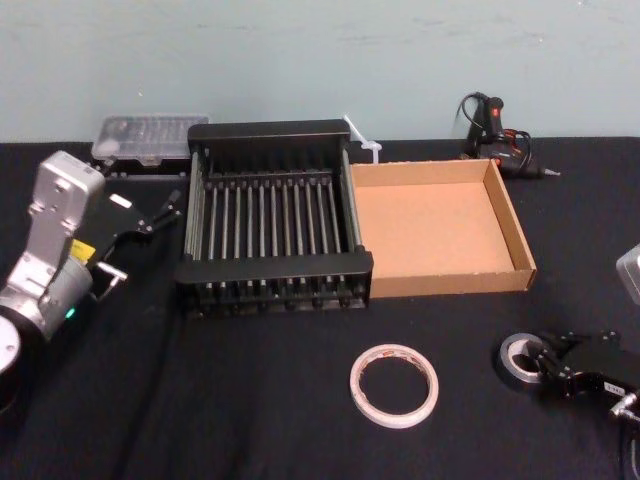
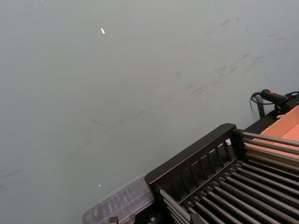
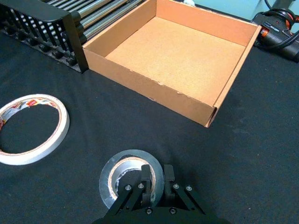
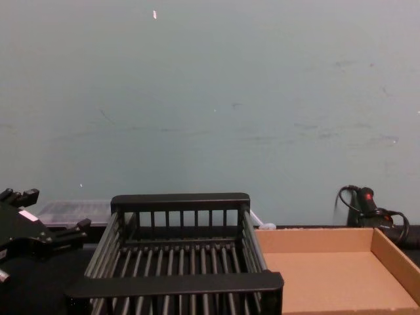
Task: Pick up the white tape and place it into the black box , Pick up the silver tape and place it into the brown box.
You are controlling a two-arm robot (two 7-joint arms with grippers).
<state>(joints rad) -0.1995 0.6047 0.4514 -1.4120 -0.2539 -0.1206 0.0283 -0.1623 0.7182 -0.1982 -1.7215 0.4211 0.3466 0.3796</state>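
- Silver tape [image 3: 108, 179] lies flat on the black bench [image 1: 250, 400], directly under the fingertips of the right end effector [image 3: 158, 178].
- The right end effector's fingers are close together. One is inside the roll's hole and one outside, and they appear clamped on the near wall.
- I judge the step in hand to be the grasp on the silver tape. The roll is not yet lifted.
- The roll's hole faces straight up, so its axis stands upright. Being round, it has no long axis across the bench.
- The brown box [image 1: 455, 280] sits ahead of this end effector and a little to its left, well apart.
- My next move should be a straight lift, then a carry forward over the box's low front wall before I release.
- White tape [image 1: 357, 385] lies flat to the left of the same end effector, not yet in the black box [image 1: 275, 268].
- The left end effector [image 1: 140, 238] is parked with its fingers apart, the black box just to its right.
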